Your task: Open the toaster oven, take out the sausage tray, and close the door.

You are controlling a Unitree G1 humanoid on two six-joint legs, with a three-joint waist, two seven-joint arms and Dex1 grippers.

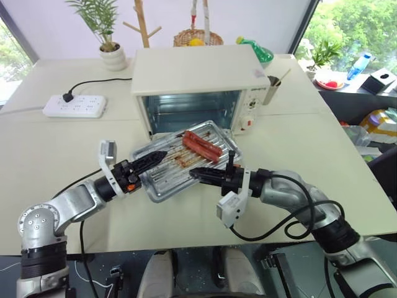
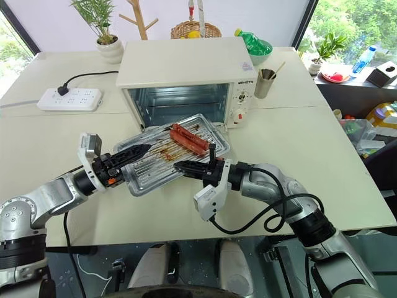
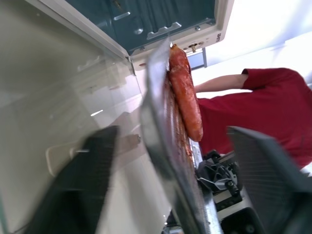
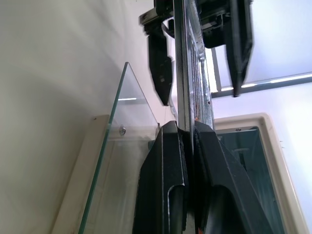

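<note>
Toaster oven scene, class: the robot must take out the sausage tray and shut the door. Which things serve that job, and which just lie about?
Job:
toaster oven
sausage tray with two sausages
open glass door
right gripper, clamped on the tray's rim
left gripper, at its other rim

Lying about:
power strip
potted plant
basket
utensil cup

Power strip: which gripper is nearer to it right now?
Left. The left gripper is at the sausage tray's left edge, on the power strip's side; the right gripper clamps the tray's near-right rim, farther away.
</note>
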